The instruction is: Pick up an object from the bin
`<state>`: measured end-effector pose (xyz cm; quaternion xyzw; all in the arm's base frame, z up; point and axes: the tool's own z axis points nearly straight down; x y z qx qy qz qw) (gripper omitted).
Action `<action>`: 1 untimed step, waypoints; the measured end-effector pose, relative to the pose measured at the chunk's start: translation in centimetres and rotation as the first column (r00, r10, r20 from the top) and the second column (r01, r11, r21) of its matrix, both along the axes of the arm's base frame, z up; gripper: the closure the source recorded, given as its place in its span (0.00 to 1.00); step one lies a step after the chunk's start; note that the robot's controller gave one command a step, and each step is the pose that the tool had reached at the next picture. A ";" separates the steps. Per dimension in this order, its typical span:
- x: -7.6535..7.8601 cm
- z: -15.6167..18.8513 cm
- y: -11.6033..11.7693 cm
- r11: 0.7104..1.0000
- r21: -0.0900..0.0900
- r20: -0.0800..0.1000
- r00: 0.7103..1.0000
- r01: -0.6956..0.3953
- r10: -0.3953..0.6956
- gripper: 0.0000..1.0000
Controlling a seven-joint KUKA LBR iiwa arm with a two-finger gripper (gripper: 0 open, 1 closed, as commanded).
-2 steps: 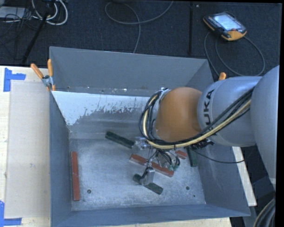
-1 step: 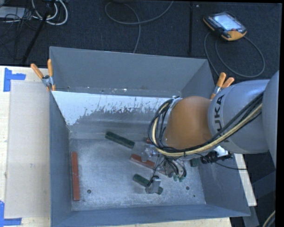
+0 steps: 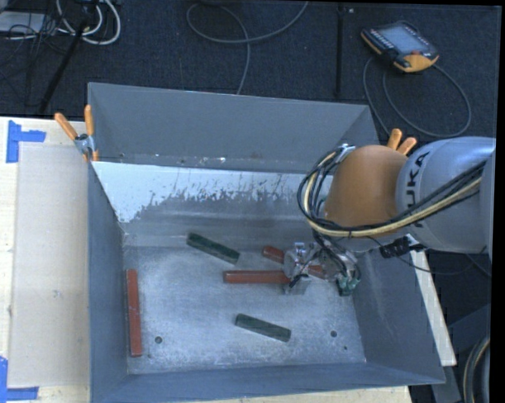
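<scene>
My gripper [image 3: 298, 272] is low in the bin's right half, its fingers down at the right end of a long brown-red bar [image 3: 251, 277] that lies flat across the middle of the floor. A shorter red bar [image 3: 277, 254] lies just behind it, partly hidden by the gripper. A dark green bar [image 3: 262, 327] lies nearer the front, below and left of the gripper. Whether the fingers grip either red bar is hidden by the gripper's own body.
Another dark green bar [image 3: 213, 247] lies toward the back left of the floor. A long red bar [image 3: 134, 311] lies along the left wall. The arm with its orange cover and cables hangs over the bin's right side.
</scene>
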<state>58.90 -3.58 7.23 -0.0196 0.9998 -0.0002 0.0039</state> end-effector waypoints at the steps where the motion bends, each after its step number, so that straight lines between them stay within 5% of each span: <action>1: 0.0 0.0 0.0 1.000 0.000 0.000 1.000 0.001 -0.001 1.00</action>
